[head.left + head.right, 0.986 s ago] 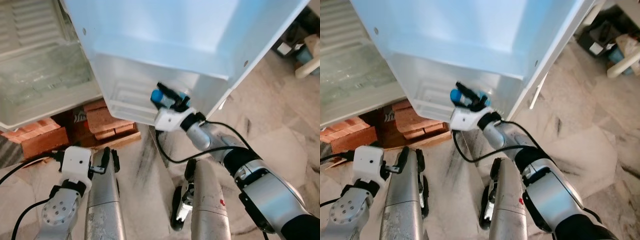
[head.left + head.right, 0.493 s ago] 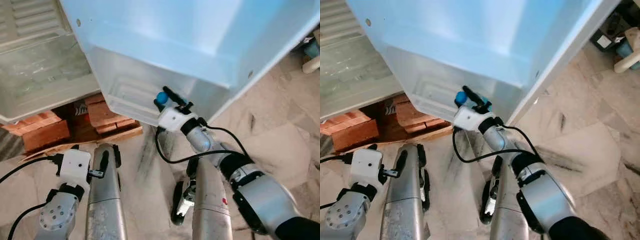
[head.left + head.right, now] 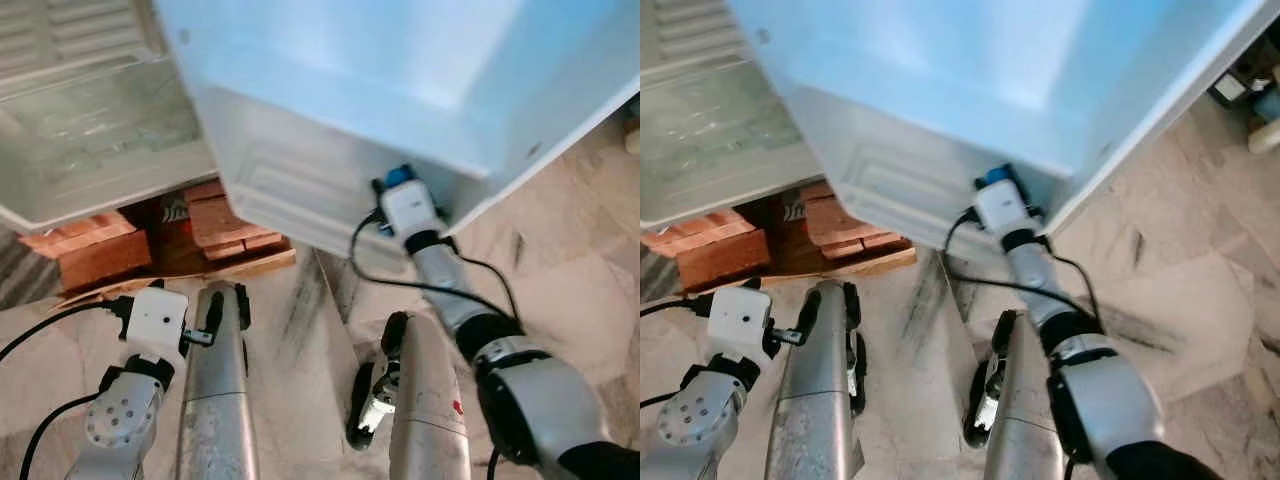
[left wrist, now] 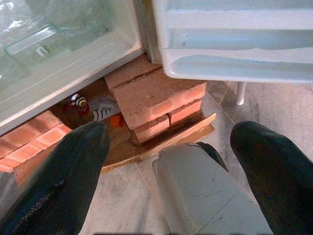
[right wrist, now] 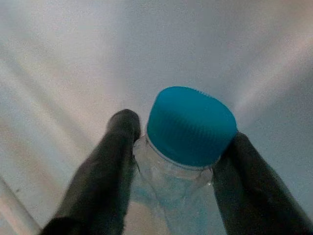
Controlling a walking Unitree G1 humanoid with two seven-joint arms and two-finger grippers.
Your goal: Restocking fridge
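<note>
The right gripper (image 5: 171, 156) has its black fingers (image 5: 105, 161) closed on the neck of a clear plastic bottle (image 5: 171, 181) with a ribbed blue cap (image 5: 190, 125), held at the smooth white door shelf (image 3: 300, 185) of the open fridge. The left wrist view shows rough red bricks (image 4: 156, 100) and a wooden board under the fridge. The left gripper (image 4: 171, 161) hangs low with its fingers spread wide and empty.

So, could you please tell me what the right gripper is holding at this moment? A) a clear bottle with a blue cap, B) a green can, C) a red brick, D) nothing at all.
A: in the right wrist view the two black fingers press on either side of a clear bottle with a blue cap, at the open fridge door.
</note>
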